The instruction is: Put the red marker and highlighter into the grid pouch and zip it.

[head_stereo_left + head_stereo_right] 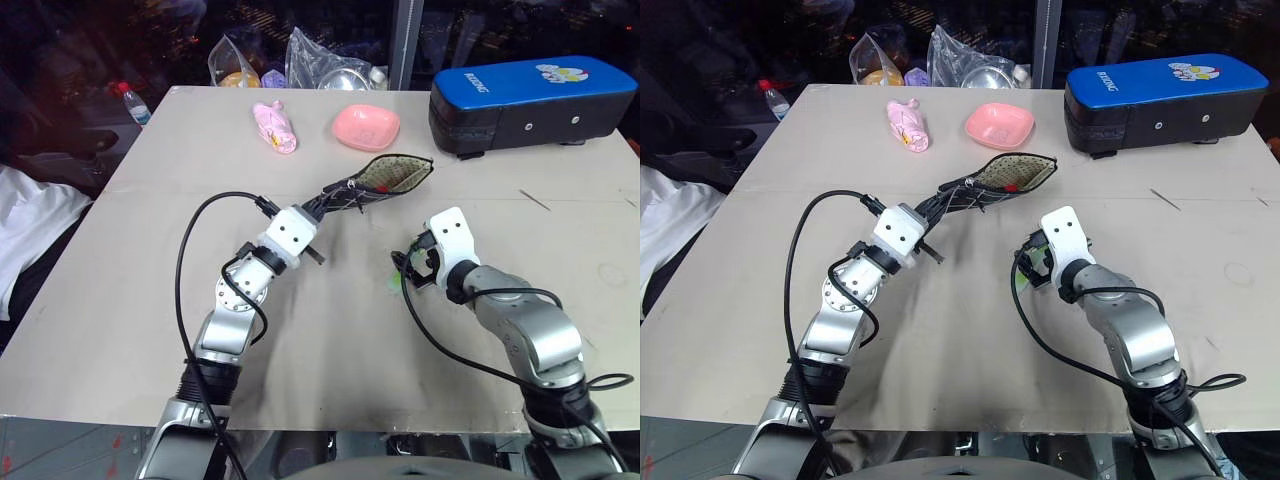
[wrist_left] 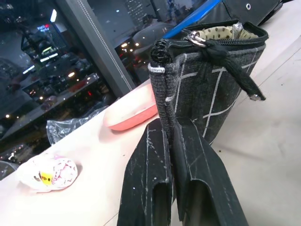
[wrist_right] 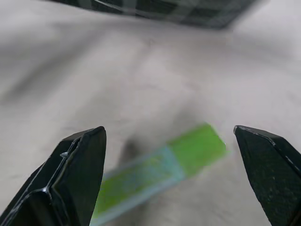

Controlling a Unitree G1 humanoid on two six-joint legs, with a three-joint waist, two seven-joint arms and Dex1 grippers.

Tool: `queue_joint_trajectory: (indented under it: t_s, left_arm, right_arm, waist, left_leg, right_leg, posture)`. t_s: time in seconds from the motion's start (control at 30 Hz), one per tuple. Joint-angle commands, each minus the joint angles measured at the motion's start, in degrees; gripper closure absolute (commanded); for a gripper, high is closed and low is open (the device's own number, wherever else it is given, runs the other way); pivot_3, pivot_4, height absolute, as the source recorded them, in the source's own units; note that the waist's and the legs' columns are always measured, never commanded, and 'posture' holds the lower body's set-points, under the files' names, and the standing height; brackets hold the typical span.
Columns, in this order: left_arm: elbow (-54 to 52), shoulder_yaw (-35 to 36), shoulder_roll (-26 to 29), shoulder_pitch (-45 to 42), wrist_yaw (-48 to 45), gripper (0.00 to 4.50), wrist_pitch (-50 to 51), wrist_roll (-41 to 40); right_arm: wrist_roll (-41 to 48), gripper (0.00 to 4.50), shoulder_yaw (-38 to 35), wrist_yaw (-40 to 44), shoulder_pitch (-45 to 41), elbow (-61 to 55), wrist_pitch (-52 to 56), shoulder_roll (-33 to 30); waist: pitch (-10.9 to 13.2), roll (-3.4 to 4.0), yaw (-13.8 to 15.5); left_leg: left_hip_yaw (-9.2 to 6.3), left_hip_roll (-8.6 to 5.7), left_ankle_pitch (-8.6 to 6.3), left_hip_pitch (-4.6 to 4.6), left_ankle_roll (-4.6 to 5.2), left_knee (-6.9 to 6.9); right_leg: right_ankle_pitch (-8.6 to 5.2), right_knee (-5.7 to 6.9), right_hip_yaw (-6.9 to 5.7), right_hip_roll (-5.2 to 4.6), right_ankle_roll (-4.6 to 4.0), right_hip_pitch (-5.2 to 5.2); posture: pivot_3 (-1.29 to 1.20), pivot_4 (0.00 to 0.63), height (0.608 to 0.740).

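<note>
1. Our left tool stays out of it, clamped on the grid pouch, lifting its mouth open for loading.
2. Our right tool, spread wide, straddles the highlighter lying on the surface near the pouch, ready to grasp.

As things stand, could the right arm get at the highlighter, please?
Probably yes: the right tool hangs open directly over the highlighter, which lies flat on the table between its fingers, with nothing over it.

Even overhead light on the table, dark surroundings, city-light reflections, right wrist view motion-blurred
</note>
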Motion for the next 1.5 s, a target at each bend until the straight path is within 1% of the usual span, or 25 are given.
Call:
queue_joint_trajectory:
  t_s: [0.03, 0.1, 0.2, 0.23, 0.27, 0.3, 0.43, 0.47, 0.53, 0.67, 0.77, 0.83, 1.0, 1.13, 1.2, 1.3, 1.4, 1.5]
  left_arm:
    - [-1.03, 0.1, 0.12, -0.96, 0.42, 4.5, -1.13, 0.04]
    - [-1.2, 0.13, 0.23, -0.82, 0.42, 4.5, -1.22, 0.04]
    - [-1.32, 0.17, 0.31, -0.72, 0.62, 4.5, -1.22, 0.1]
    - [-1.36, 0.2, 0.32, -0.69, 0.73, 4.5, -1.16, 0.17]
    - [-1.44, 0.23, 0.32, -0.64, 0.85, 4.5, -1.06, 0.22]
    - [-1.51, 0.25, 0.31, -0.59, 0.92, 4.5, -0.98, 0.25]
    - [-2.1, 0.02, 0.28, -0.04, 0.94, 4.5, -0.86, 0.36]
    - [-2.17, -0.08, 0.29, 0.06, 0.89, 4.5, -0.89, 0.39]
    - [-2.29, -0.2, 0.33, 0.18, 0.8, 4.5, -0.91, 0.45]
    - [-2.5, -0.16, 0.42, 0.37, 0.74, 4.5, -0.88, 0.44]
    - [-2.49, -0.14, 0.44, 0.53, 0.79, 4.5, -0.94, 0.47]
    - [-2.41, -0.23, 0.42, 0.64, 0.77, 4.5, -1.04, 0.49]
    - [-1.91, -0.66, 0.42, 0.46, 0.56, 4.5, -1.51, 0.47]
    - [-1.28, -1.32, 0.47, -0.02, -0.09, 4.5, -2.3, 0.61]
    - [-1.02, -2.1, 0.6, -0.27, -0.76, 4.5, -3.17, 0.89]
    - [-0.87, -3.18, 0.9, -0.74, -1.54, 4.5, -4.43, 1.37]
    - [-0.52, -4.12, 1.12, -1.64, -2.23, 4.5, -5.76, 2.08]
    - [-0.39, -4.5, 1.13, -2.12, -2.29, 4.5, -6.25, 2.22]
  right_arm:
    - [0.05, 0.1, -4.49, -3.94, -3.49, 1.92, 8.93, 4.84]
    - [0.18, 0.1, -4.67, -4.02, -4.08, 3.06, 12.55, 5.41]
    - [1.58, 0.1, -6.74, -4.06, -4.0, 3.85, 15.77, 9.12]
    - [1.86, 0.62, -7.41, -4.11, -4.12, 3.94, 16.55, 10.38]
    - [2.13, 0.97, -8.28, -4.19, -4.37, 4.08, 17.31, 11.8]
    - [2.3, 1.44, -8.79, -4.2, -4.62, 4.22, 17.86, 12.69]
    - [2.17, 3.49, -6.73, -3.5, -5.34, 5.26, 17.66, 11.08]
    - [2.29, 3.91, -6.56, -3.36, -5.37, 5.49, 17.62, 10.88]
    - [2.42, 4.32, -5.89, -2.77, -5.38, 5.75, 17.27, 9.6]
    - [2.35, 4.38, -3.69, -1.06, -5.8, 4.73, 15.05, 4.45]
    - [2.66, 4.38, -1.63, 3.49, -7.41, 3.33, 10.47, -4.57]
    - [4.35, 4.38, -2.62, 7.37, -9.25, 2.3, 9.03, -10.32]
    - [9.16, 4.38, -4.98, 18.55, -13.14, -0.27, 4.09, -22.71]
    - [7.1, 4.38, -4.0, 25.09, -16.26, 1.85, -7.69, -30.68]
    - [3.12, 4.38, -1.47, 29.39, -18.26, 4.46, -18.39, -35.21]
    - [-2.76, 4.38, 2.97, 34.76, -20.54, 8.03, -31.65, -40.0]
    - [-8.58, 4.38, 7.0, 39.35, -22.96, 12.36, -43.89, -42.41]
    - [-11.5, 4.38, 8.06, 41.4, -23.87, 15.58, -50.58, -42.01]
  waist:
    - [0.0, 0.01, -0.06]
    - [0.0, 0.01, -0.08]
    - [-0.02, -0.01, -0.01]
    - [-0.02, 0.0, -0.06]
    - [-0.03, 0.0, -0.11]
    - [-0.03, -0.01, -0.2]
    - [-0.05, -0.02, -0.59]
    - [-0.09, -0.07, -0.67]
    - [-0.17, -0.16, -0.75]
    - [-0.18, -0.17, -0.67]
    - [-0.17, -0.17, -0.17]
    - [-0.15, -0.18, 0.18]
    - [-0.11, -0.17, -0.49]
    - [-0.1, -0.16, -1.01]
    - [-0.08, -0.16, -1.16]
    - [-0.05, -0.12, -1.26]
    - [-0.04, -0.13, -1.27]
    - [-0.04, -0.13, -1.24]
  left_leg:
    - [-0.01, 0.01, 0.0, 0.0, 0.0, 0.0]
    - [-0.03, 0.01, 0.0, 0.0, -0.01, -0.02]
    - [-0.03, 0.01, 0.0, 0.0, -0.01, -0.04]
    - [-0.03, 0.01, 0.0, 0.0, 0.0, -0.04]
    - [-0.03, 0.01, 0.0, 0.0, 0.0, -0.05]
    - [-0.04, 0.01, 0.0, 0.01, 0.0, -0.05]
    - [-0.05, 0.01, 0.0, 0.01, 0.0, -0.06]
    - [-0.06, 0.01, 0.0, 0.01, 0.0, -0.05]
    - [-0.08, 0.01, 0.0, 0.02, 0.01, -0.05]
    - [-0.14, -0.01, -0.01, 0.02, 0.02, -0.04]
    - [-0.17, -0.05, -0.01, 0.01, 0.02, -0.04]
    - [-0.16, -0.1, -0.02, -0.01, 0.04, -0.02]
    - [-0.13, -0.05, -0.15, -0.02, 0.27, -0.07]
    - [-0.21, -0.01, -0.16, -0.01, 0.27, -0.18]
    - [-0.18, 0.01, -0.16, -0.01, 0.28, -0.2]
    - [-0.1, -0.01, -0.16, -0.01, 0.28, -0.16]
    - [-0.07, 0.0, -0.16, -0.01, 0.28, -0.15]
    - [-0.05, 0.01, -0.06, 0.0, 0.11, -0.14]
  right_leg:
    - [0.0, 0.01, -0.01, 0.02, 0.0, 0.0]
    - [0.0, 0.01, -0.02, 0.03, 0.0, 0.0]
    - [0.0, -0.03, -0.03, 0.02, 0.0, 0.0]
    - [0.0, -0.03, -0.03, 0.02, 0.0, 0.0]
    - [0.0, -0.02, -0.02, 0.03, 0.0, 0.0]
    - [0.0, -0.02, -0.02, 0.03, 0.0, 0.0]
    - [0.0, -0.01, -0.03, 0.03, 0.0, 0.0]
    - [0.0, -0.01, -0.04, 0.02, 0.0, 0.0]
    - [0.0, -0.01, -0.05, 0.02, 0.0, 0.02]
    - [0.0, -0.04, -0.09, 0.0, 0.0, 0.07]
    - [0.0, -0.07, -0.11, -0.05, 0.0, 0.09]
    - [0.0, -0.1, -0.12, -0.11, 0.0, 0.1]
    - [0.0, -0.09, -0.08, -0.05, 0.0, 0.04]
    - [-0.01, -0.1, -0.1, 0.08, -0.01, -0.01]
    - [-0.01, -0.12, -0.08, 0.07, -0.01, -0.01]
    - [-0.01, -0.13, -0.02, 0.01, 0.0, -0.02]
    - [-0.01, -0.14, 0.01, 0.01, 0.0, -0.02]
    - [-0.01, -0.12, 0.01, 0.02, 0.0, -0.02]
  posture:
    - [0.0, 0.15, 0.737]
    - [0.0, 0.15, 0.737]
    - [0.0, 0.15, 0.737]
    - [0.0, 0.15, 0.737]
    - [0.0, 0.15, 0.737]
    - [0.0, 0.15, 0.737]
    - [0.0, 0.15, 0.737]
    - [0.0, 0.15, 0.737]
    - [0.0, 0.15, 0.737]
    - [0.0, 0.15, 0.737]
    - [0.0, 0.15, 0.737]
    - [0.0, 0.15, 0.737]
    - [0.0, 0.15, 0.737]
    - [0.0, 0.15, 0.737]
    - [0.0, 0.15, 0.737]
    - [0.0, 0.15, 0.737]
    - [0.0, 0.15, 0.737]
    - [0.0, 0.15, 0.737]
